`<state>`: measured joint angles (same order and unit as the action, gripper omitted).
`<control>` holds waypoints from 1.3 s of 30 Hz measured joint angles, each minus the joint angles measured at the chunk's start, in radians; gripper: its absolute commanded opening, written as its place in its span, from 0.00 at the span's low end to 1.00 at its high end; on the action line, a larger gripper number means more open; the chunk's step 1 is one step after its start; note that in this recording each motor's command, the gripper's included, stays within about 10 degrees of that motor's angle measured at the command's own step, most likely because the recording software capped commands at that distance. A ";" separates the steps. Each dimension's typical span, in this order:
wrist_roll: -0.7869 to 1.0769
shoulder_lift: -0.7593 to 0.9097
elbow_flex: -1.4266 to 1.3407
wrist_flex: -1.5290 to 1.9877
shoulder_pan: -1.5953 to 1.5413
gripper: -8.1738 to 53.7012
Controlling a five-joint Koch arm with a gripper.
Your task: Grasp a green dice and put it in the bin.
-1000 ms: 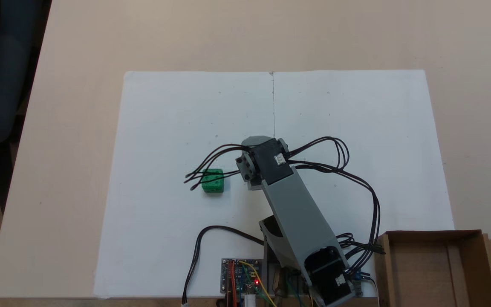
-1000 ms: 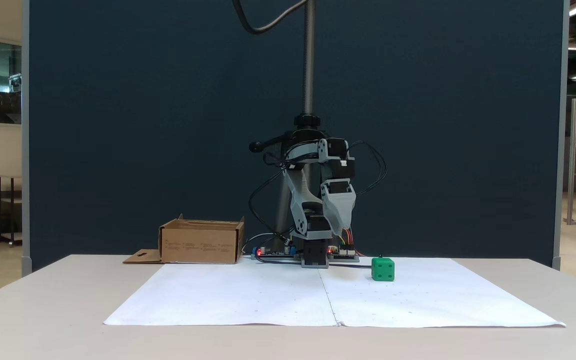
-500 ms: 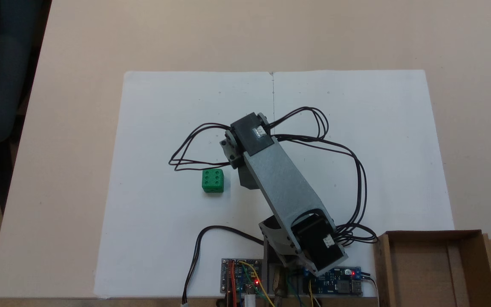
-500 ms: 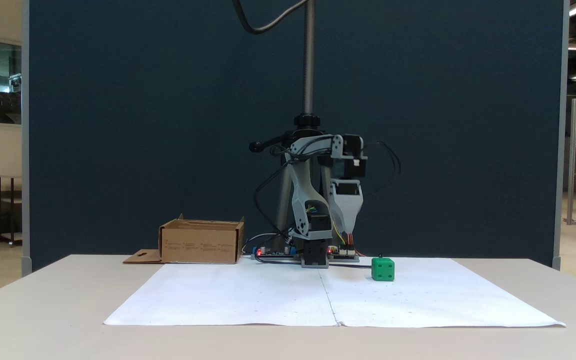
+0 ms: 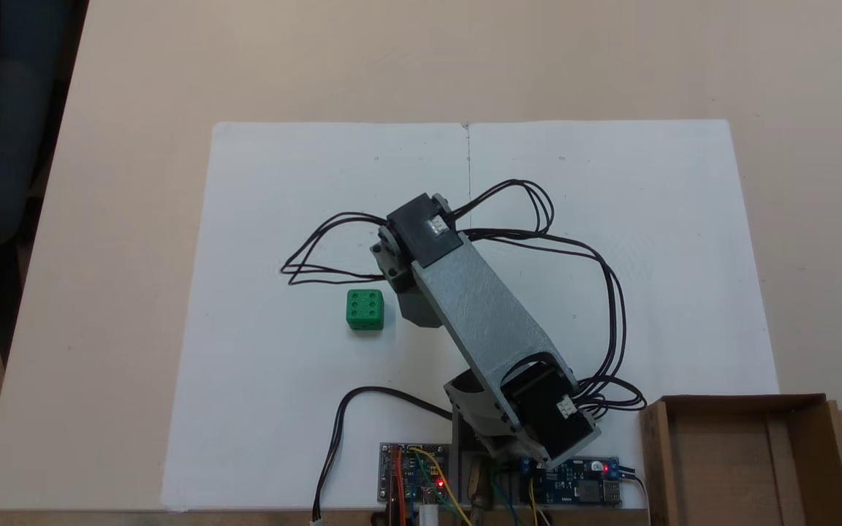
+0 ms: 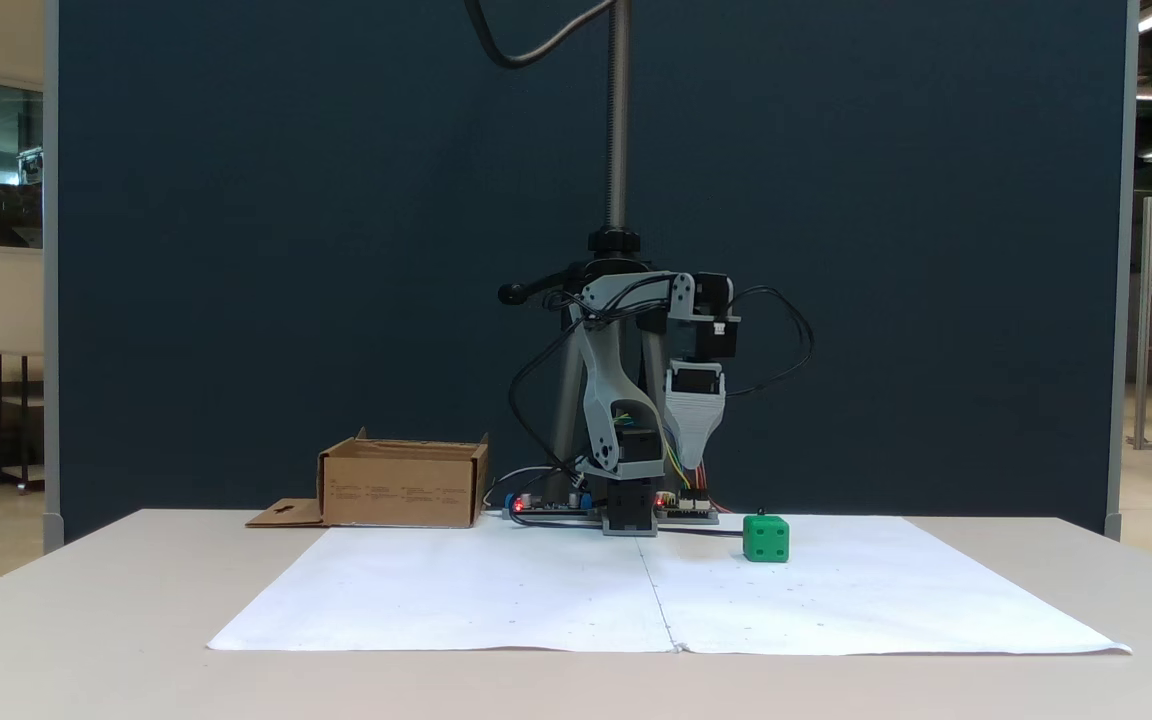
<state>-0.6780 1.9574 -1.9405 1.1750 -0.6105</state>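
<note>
The green dice [image 5: 365, 309] lies on the white paper with several pips up; its green cube [image 6: 766, 538] also shows low on the right of a fixed view. The gripper [image 6: 696, 462] hangs point-down above the paper, to the left of the dice and well above it. From above, the gripper [image 5: 421, 313] sits mostly under the grey arm, just right of the dice and apart from it. Only one tapered tip shows, so I cannot tell whether the jaws are apart. The brown cardboard bin [image 5: 721, 467] stands at the bottom right corner, and its box [image 6: 401, 485] has its flap lying flat.
Black cables [image 5: 319, 248] loop out from the arm above the dice and on the arm's right side. Circuit boards [image 5: 414, 478] with red lights sit by the arm's base [image 6: 631, 515]. A white paper sheet [image 5: 611, 183] covers the middle of the beige table.
The arm's forearm has swung up and left in the view from above, and the cable loops have moved off the dice. The gripper now hangs straighter. The dice has not moved.
</note>
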 measured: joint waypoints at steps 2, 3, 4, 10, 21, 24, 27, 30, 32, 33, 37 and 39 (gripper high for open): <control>-0.031 0.000 0.000 0.000 -0.032 0.86; -0.041 0.002 0.000 0.000 -0.051 0.86; -0.049 0.002 0.000 0.000 -0.071 0.86; -0.066 0.002 0.000 0.000 -0.110 0.85; -0.126 -0.038 0.000 -0.083 -0.183 0.84; -0.138 -0.066 -0.002 -0.121 -0.210 0.84; -0.143 -0.115 -0.002 -0.144 -0.244 0.83; -0.163 -0.152 0.000 -0.167 -0.259 0.83; -0.186 -0.179 -0.002 -0.195 -0.273 0.83; -0.198 -0.183 -0.002 -0.209 -0.275 0.83; -0.238 -0.219 0.000 -0.262 -0.291 0.83; -0.256 -0.252 -0.002 -0.284 -0.296 0.83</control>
<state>-0.9342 1.7058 -1.9420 0.8912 -0.9066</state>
